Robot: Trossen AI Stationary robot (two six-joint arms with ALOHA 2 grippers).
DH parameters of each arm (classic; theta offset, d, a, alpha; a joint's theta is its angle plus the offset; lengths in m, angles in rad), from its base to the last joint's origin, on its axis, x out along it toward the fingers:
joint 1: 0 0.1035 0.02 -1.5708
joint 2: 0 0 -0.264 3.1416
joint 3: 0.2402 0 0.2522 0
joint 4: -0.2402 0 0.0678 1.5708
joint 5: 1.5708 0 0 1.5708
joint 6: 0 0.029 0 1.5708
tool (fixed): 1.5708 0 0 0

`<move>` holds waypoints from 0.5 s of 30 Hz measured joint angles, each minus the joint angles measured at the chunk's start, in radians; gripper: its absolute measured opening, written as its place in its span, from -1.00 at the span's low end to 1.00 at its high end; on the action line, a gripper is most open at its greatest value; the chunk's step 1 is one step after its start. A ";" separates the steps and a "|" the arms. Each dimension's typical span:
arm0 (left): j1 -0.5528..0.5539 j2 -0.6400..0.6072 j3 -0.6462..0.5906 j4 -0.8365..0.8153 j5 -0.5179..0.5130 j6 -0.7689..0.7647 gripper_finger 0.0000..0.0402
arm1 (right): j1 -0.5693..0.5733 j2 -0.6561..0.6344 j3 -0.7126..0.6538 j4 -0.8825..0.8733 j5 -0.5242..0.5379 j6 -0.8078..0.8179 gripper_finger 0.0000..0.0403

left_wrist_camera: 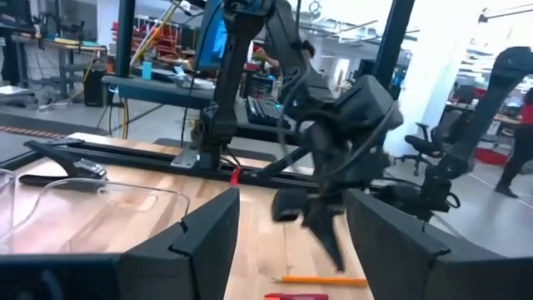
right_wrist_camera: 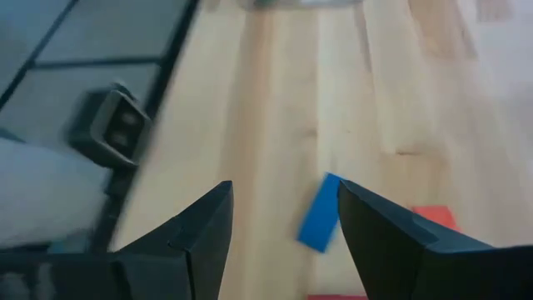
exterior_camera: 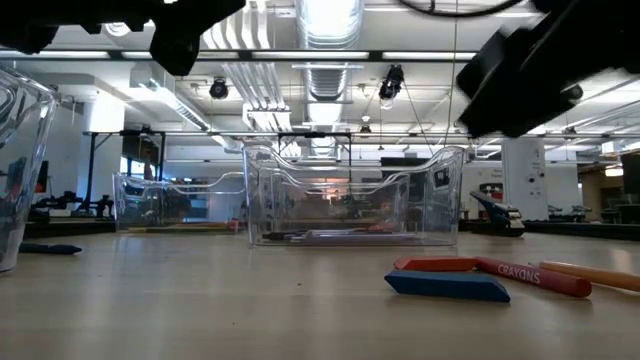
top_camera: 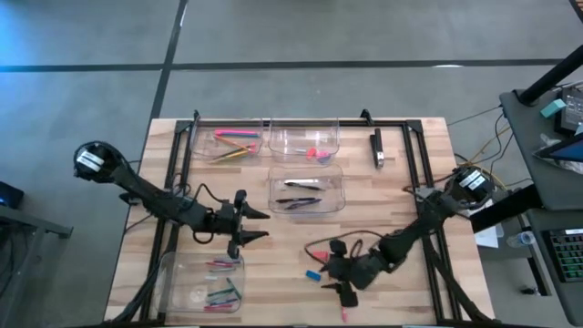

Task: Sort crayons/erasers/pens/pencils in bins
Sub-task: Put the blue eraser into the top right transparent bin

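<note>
Here, flat blue eraser (right_wrist_camera: 320, 213) on woodgrain

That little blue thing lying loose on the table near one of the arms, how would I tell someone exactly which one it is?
Start at the wooden table and find the right gripper, open, low over its near edge. Just to its left lies a small flat blue eraser block, loose on the bare wood, outside every clear plastic bin. It is short and chunky, unlike the long red crayon and orange pencil beside it.
</note>
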 joint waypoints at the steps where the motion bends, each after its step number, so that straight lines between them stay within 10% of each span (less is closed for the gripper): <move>1: 0.000 0.016 0.000 0.020 -0.001 0.000 0.02 | -0.024 0.006 0.000 -0.005 -0.035 -0.014 0.02; 15: 0.006 0.067 0.014 0.126 -0.004 0.141 0.02 | -0.208 0.029 0.000 0.010 -0.383 -0.231 0.02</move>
